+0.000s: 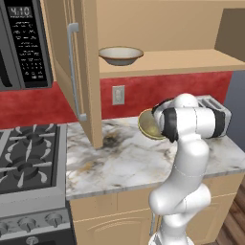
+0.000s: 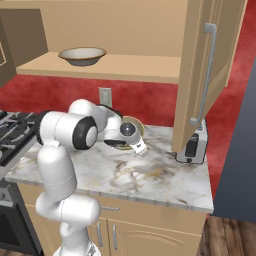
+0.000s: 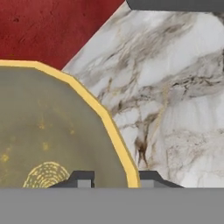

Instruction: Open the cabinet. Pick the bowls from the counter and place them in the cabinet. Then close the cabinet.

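Gripping the rim of the deeper bowl [image 3: 48, 144], the pincer [image 3: 112, 178] is pinching the gold edge between its two dark fingertips [image 3: 82, 178], one inside the bowl and one outside. In the left base view this bowl [image 1: 149, 125] is showing tilted on edge in front of the wrist, its opening turned away from the arm, lifted off the desk [image 1: 129, 160]. In the right base view the same bowl [image 2: 131, 131] is peeking out behind the wrist, above the marble desk [image 2: 145, 175].

Above the pincer, the cabinet [image 1: 158, 28] is standing open, both doors swung outward. The wide shallow bowl [image 1: 120, 55] is sitting upright on the cabinet's bottom board, well above the pincer and a little to its left; from the other side it [image 2: 82, 55] is again resting near the board's front edge. The left door's silver handle [image 1: 73, 72] is hanging to the left of the pincer, the right door's handle [image 2: 205, 75] to its right.

Beyond the pincer a red wall [image 3: 48, 30] is meeting the desk [image 3: 175, 96]. A toaster [image 2: 194, 145] is standing to the right of the pincer at the desk's back, a wall outlet [image 1: 118, 94] is sitting up and to the left, and a gas stove [image 1: 28, 153] is lying farther left under a microwave [image 1: 24, 43].
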Available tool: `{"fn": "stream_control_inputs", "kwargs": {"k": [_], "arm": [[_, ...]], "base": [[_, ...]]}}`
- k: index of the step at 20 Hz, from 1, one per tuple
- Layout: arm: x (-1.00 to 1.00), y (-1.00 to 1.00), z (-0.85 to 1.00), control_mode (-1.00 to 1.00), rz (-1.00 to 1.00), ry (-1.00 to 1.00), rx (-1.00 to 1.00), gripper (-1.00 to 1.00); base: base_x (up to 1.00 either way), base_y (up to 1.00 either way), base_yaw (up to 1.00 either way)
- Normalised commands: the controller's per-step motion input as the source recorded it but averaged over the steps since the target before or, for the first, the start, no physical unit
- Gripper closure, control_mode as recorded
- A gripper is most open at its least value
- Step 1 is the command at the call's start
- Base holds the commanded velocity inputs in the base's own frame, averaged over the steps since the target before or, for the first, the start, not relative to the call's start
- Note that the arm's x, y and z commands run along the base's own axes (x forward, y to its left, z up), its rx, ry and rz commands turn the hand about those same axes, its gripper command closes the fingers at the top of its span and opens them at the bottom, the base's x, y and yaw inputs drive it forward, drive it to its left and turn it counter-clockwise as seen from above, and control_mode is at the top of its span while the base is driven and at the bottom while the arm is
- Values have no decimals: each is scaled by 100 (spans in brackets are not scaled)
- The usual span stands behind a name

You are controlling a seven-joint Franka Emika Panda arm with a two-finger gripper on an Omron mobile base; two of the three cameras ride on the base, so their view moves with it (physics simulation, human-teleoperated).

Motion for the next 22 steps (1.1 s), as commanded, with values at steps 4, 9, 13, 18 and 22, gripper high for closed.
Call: {"fn": "stream_control_inputs", "kwargs": {"k": [4,9,13,18,22], "arm": [[-11,0,44,-100,0,-6,4,100],[-15,0,51,-100,0,-6,3,100],[-10,0,16,-100,0,-6,1,100],[-3,0,0,-100,0,0,0,100],[-64,-16,24,-100,0,0,0,100]], "base": [[0,0,0],[0,0,0],[0,0,0],[0,0,0],[0,0,0]]}}
